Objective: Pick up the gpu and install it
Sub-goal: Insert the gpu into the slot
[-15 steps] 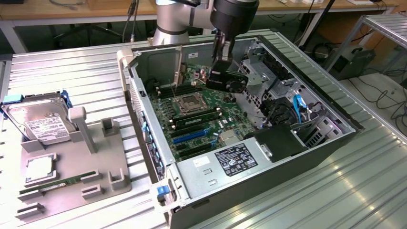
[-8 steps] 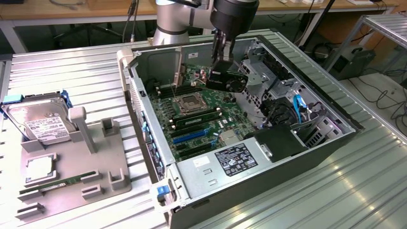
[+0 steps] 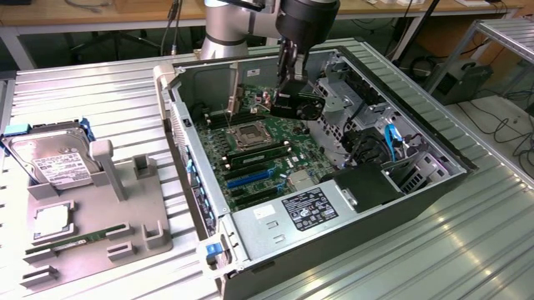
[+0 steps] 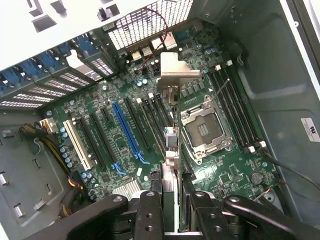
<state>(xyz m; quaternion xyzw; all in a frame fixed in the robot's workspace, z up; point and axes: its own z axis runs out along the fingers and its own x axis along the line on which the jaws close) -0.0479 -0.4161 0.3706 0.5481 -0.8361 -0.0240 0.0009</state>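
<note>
The gpu (image 4: pixel 172 95) is seen edge-on in the wrist view as a thin card running away from my fingers. Its silvery end bracket (image 4: pixel 176 70) is at the far end, toward the case's rear grille. My gripper (image 4: pixel 171 197) is shut on the card's near end, one black finger (image 4: pixel 150 210) on each side. The card hangs above the motherboard (image 4: pixel 125 175), over the strip between the expansion slots and the CPU socket (image 4: pixel 204 131). In the exterior view my gripper (image 3: pixel 292 103) is inside the open PC case (image 3: pixel 187 156), over the board's far part.
A long blue slot (image 4: pixel 127 131) and black slots lie beside the card; RAM slots (image 4: pixel 235 110) flank the socket. The power supply (image 3: pixel 309 206) fills the case's near end. Outside, at the exterior view's left, a grey fixture (image 3: pixel 142 231) holds a hard drive (image 3: pixel 50 159) and a green RAM stick (image 3: pixel 71 242).
</note>
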